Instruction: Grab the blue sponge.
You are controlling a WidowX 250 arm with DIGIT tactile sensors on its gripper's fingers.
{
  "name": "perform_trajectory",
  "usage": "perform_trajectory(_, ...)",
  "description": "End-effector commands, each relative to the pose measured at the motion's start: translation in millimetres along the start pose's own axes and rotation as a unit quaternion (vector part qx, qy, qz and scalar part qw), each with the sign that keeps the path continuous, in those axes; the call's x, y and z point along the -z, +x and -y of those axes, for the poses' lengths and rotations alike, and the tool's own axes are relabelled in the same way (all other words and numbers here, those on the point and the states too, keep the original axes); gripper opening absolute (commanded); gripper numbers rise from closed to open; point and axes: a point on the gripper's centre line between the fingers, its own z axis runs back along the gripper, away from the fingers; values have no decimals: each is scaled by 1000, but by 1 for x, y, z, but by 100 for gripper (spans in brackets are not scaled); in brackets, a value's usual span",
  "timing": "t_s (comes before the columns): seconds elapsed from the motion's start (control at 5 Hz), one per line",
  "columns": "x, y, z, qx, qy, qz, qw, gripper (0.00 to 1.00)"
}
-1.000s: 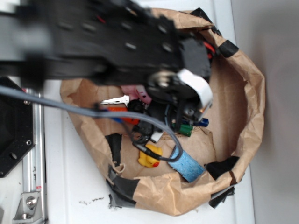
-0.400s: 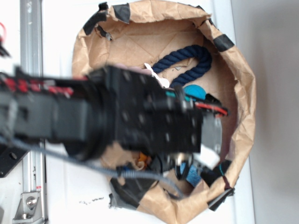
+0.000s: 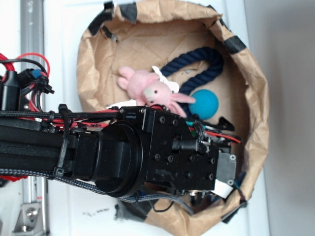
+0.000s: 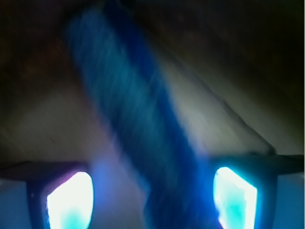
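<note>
Since 0.4 s ago your arm has steadied lower in the paper bag [image 3: 256,123]. Wrist view: gripper [image 4: 152,200] fingers stand wide apart, the blurred blue sponge [image 4: 143,124] running between them from upper left. Exterior view: pink plush [image 3: 150,91], teal ball [image 3: 204,102], navy rope [image 3: 197,64].

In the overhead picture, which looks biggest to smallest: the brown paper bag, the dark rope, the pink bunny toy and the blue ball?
1. Paper bag, it holds everything.
2. Rope.
3. Pink bunny, close to the rope in spread, so those two are uncertain.
4. Ball, clearly smallest.
</note>
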Motion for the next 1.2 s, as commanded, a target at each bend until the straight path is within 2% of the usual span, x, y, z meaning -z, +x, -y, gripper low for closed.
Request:
perform_trajectory(0.0, -14, -2, 14, 17, -41, 54, 998, 100)
perform_trajectory(0.2, -4, 5, 9, 33, -8, 52, 998, 100)
perform_trajectory(0.4, 5, 15, 8, 50, 5, 50, 997, 100)
perform_trajectory(0.6, -1, 29, 5, 50, 4, 50, 997, 100)
perform_trajectory(0.8, -2, 33, 3, 18, -19, 40, 999, 53)
perform_trajectory(1.0, -6, 24, 8, 7, -24, 37, 999, 0)
